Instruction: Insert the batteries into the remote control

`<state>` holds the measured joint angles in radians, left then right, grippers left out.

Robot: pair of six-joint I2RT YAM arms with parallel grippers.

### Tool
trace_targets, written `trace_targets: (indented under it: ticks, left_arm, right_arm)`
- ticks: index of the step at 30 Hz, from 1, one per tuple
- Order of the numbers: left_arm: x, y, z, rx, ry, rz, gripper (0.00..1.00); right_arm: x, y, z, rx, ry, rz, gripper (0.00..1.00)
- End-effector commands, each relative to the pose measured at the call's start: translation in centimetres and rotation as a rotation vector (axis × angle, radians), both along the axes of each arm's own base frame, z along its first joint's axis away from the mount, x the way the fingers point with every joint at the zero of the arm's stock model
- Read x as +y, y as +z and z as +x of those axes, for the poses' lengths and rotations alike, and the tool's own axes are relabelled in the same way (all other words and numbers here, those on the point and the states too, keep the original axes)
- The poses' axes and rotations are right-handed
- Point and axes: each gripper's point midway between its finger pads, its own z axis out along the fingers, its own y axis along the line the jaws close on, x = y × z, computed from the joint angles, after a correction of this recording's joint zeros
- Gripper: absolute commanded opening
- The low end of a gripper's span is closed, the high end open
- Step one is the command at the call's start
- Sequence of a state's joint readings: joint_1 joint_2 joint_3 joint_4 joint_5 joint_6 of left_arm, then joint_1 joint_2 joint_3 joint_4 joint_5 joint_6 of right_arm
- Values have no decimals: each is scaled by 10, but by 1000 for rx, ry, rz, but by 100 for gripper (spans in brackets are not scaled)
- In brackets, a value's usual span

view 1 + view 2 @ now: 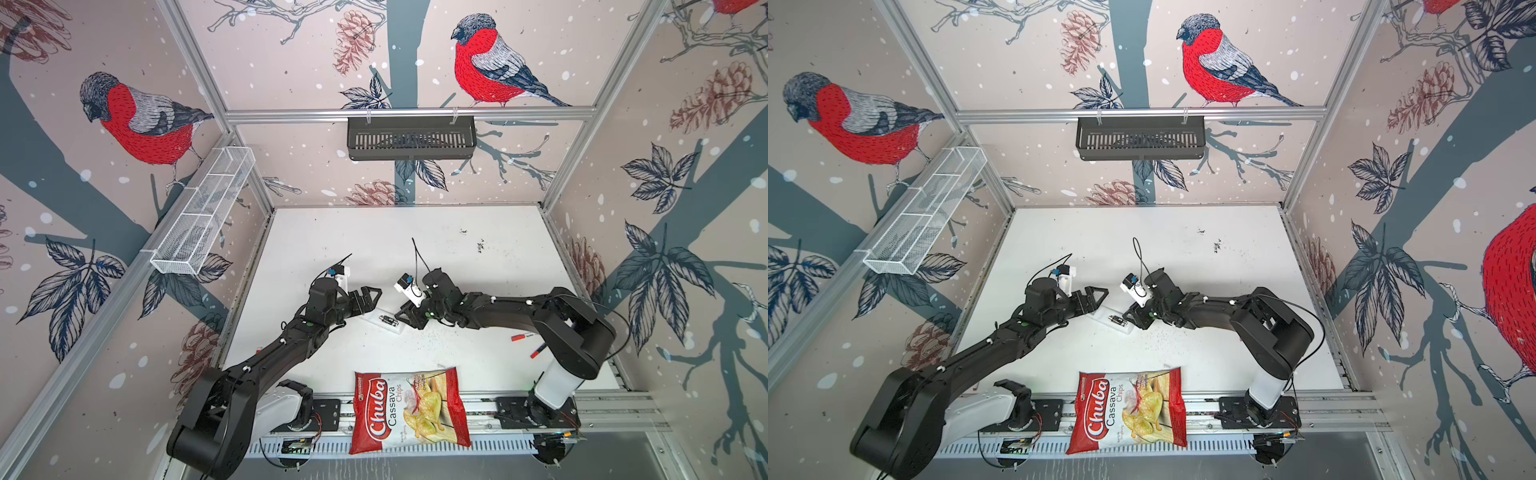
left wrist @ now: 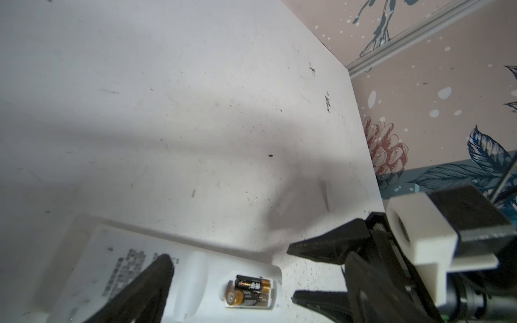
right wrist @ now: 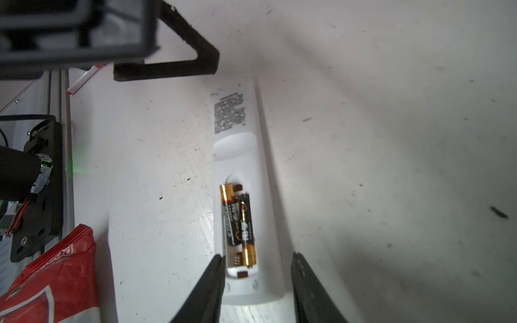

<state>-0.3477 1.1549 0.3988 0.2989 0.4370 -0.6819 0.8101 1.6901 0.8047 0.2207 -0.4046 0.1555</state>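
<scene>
- In both top views the remote (image 1: 374, 319) lies near the middle of the tabletop (image 1: 457, 257), between the left gripper (image 1: 370, 298) and the right gripper (image 1: 405, 318). The left gripper is wide open and empty.
- Left wrist view: both batteries (image 2: 250, 290) sit in the remote's slot. One looks crooked.
- Right wrist view: the right gripper's jaws are partly open, holding nothing, one on each side of the remote's end. I would gently press the crooked battery flat.
- The tabletop is white with dark specks. A chips bag (image 1: 409, 409) lies at its front edge. Bird-picture walls (image 1: 291, 62) stand around.

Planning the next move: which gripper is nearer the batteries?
Right. The right gripper straddles the remote end holding the batteries; the left gripper hovers near the remote's labelled end.
</scene>
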Motion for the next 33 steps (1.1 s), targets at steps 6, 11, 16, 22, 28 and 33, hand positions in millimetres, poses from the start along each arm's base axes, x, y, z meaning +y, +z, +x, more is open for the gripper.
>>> trace_targets:
  ticks: [6, 11, 16, 22, 28, 33]
  left_arm:
    - [-15, 12, -16, -23, -106, -56, 93]
    - [-1, 9, -5, -40, -16, 2, 94]
    - [17, -6, 10, 9, 86, 49, 94]
    - [37, -2, 33, -36, 176, 65, 95]
    - [33, -26, 35, 66, 125, 73, 95]
    - [31, -38, 31, 89, 96, 58, 95]
  right_arm:
    - [-24, -12, 1, 206, -190, -34, 45]
    - [-22, -17, -7, 388, -322, -15, 75]
    - [-10, -9, -22, 432, -333, -13, 88]
    - [4, -7, -42, 472, -298, 3, 98]
    - [6, -9, -43, 504, -320, 20, 99]
    - [8, -12, -40, 517, -342, 28, 99]
